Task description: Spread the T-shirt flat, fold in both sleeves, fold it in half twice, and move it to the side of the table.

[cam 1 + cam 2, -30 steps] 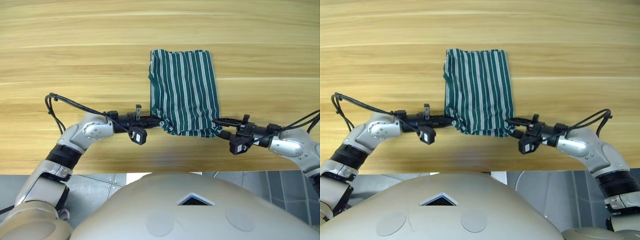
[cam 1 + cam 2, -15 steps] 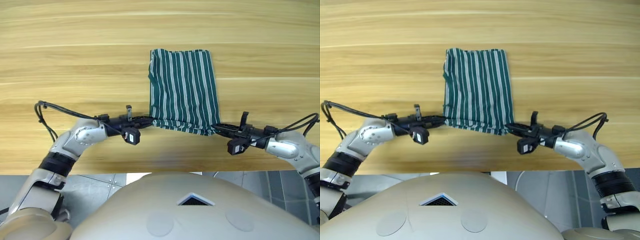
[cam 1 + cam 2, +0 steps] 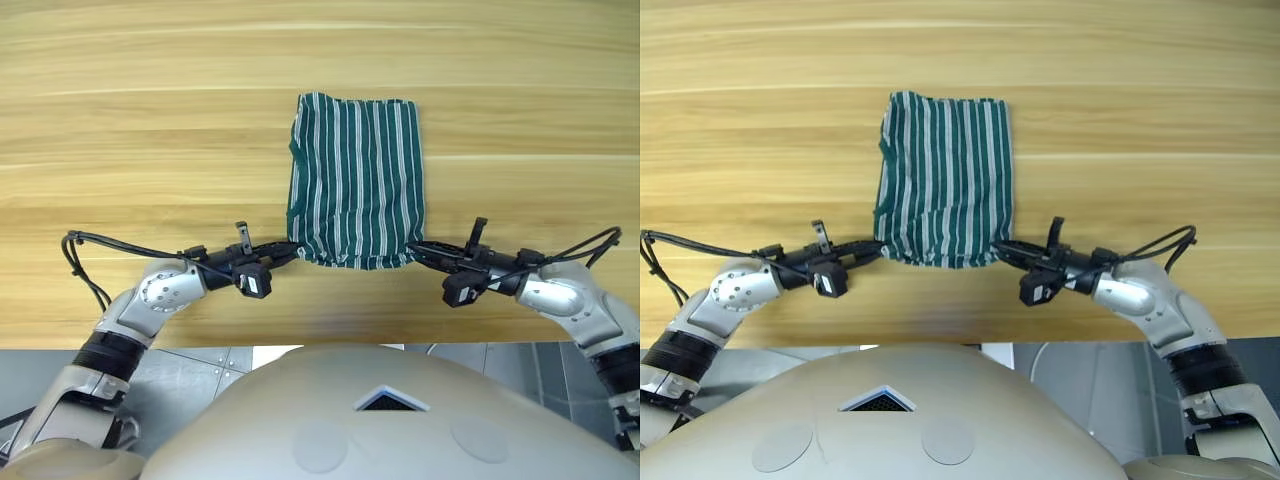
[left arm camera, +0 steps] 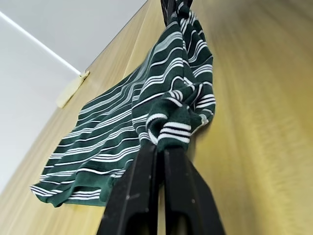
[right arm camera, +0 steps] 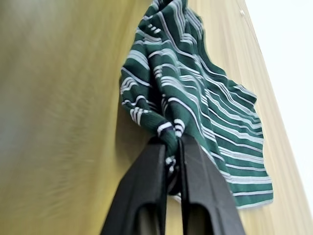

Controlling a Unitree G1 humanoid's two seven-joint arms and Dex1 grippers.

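Note:
The green T-shirt with white stripes [image 3: 358, 175] lies folded into a narrow upright rectangle on the wooden table [image 3: 150, 130]. My left gripper [image 3: 291, 251] is shut on its near left corner, and the cloth bunches between the black fingers [image 4: 146, 171] in the left wrist view. My right gripper [image 3: 413, 248] is shut on the near right corner [image 5: 168, 134]. The near hem [image 3: 940, 260] hangs slightly lifted between the two grippers, while the far end rests flat on the wood.
The table's near edge [image 3: 330, 345] runs just behind both arms, with grey floor below. Bare wood stretches wide to the left, right and far side of the shirt.
Both grippers have shifted left with the shirt's corners. The near end of the shirt has slid left with them and its near hem has straightened.

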